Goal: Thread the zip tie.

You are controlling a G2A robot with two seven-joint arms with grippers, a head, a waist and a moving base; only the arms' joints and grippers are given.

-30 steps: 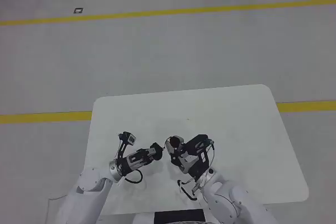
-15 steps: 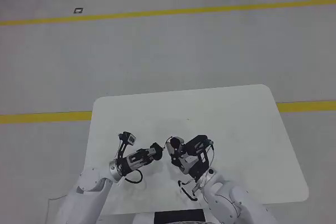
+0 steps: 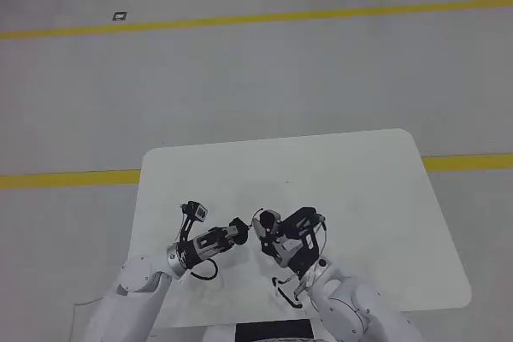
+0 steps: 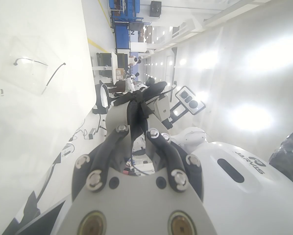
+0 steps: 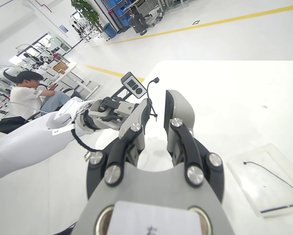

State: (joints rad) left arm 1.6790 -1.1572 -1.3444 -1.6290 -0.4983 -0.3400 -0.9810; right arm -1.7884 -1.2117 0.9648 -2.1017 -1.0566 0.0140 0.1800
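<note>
Entry: my right tool, open, has edged nearer my left tool, closed on the zip tie; second grasp seems imminent.

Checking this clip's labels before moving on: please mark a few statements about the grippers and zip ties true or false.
1. The right gripper is open. True.
2. The held zip tie lies flat on the table. False: the left gripper holds it up off the table, beside one of the right gripper's fingers.
3. A clear tray on the table holds a second black zip tie. True.
4. The two grippers sit at opposite table edges. False: they are close together over the table's near half.
</note>
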